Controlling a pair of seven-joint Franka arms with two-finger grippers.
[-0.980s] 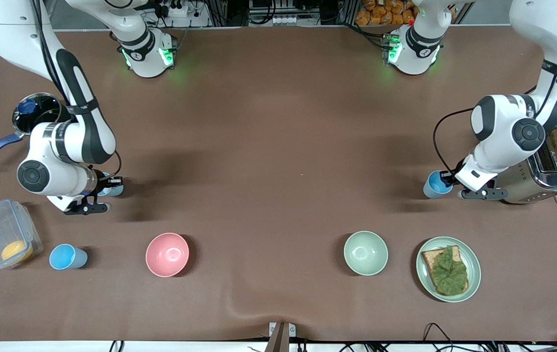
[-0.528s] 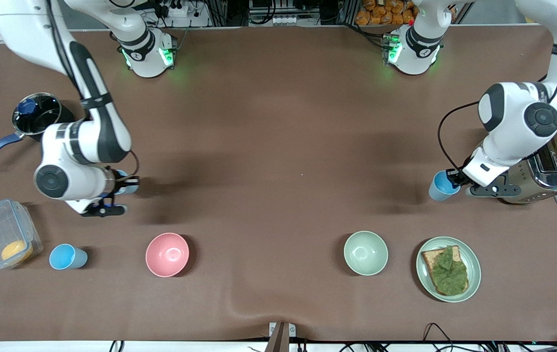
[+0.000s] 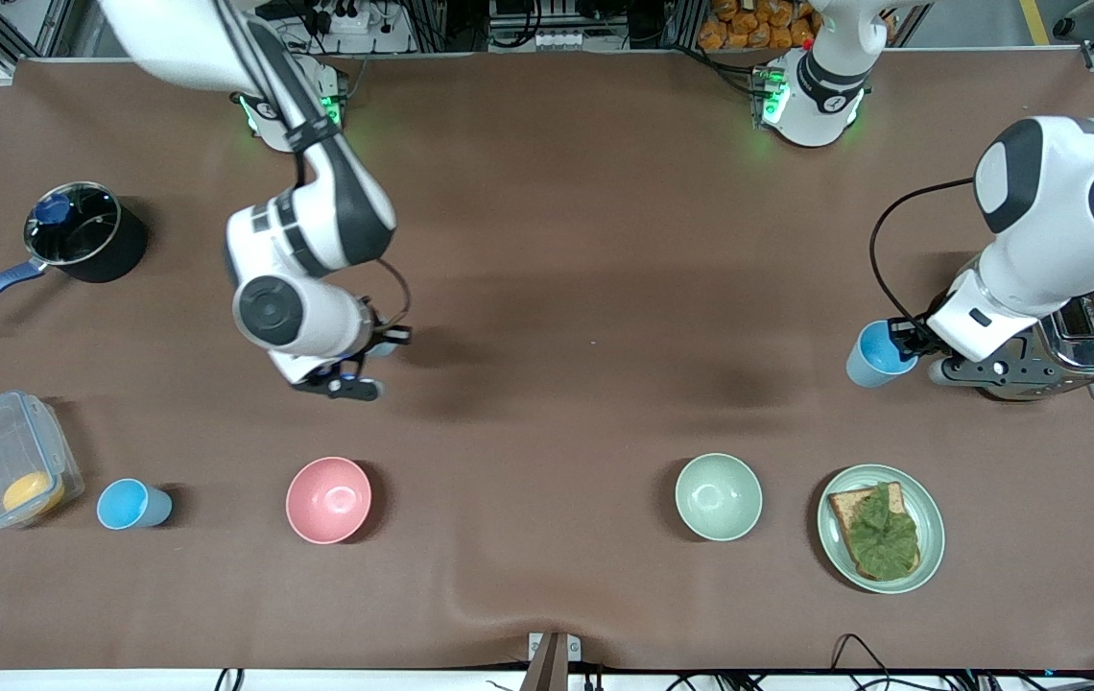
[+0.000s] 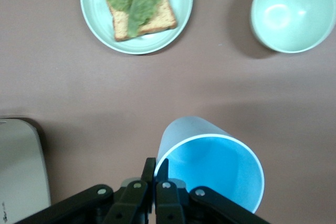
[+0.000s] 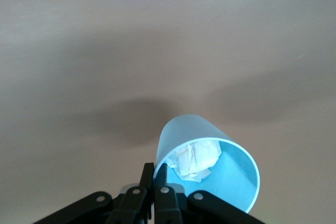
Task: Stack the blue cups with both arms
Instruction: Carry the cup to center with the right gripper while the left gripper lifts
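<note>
Above brown table (image 3: 547, 240), tilted cups (image 3: 878, 352).

Even, bright overhead light; soft shadows on the brown worktop (image 3: 547, 240); the right wrist view looks washed out.

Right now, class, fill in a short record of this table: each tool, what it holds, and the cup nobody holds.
left tool: shut on the rim of an empty blue cup, raised beside the toaster
right tool: shut on the rim of a cup with crumpled paper inside, raised over bare tabletop
free cup: stands between the lidded box and the pink bowl
</note>
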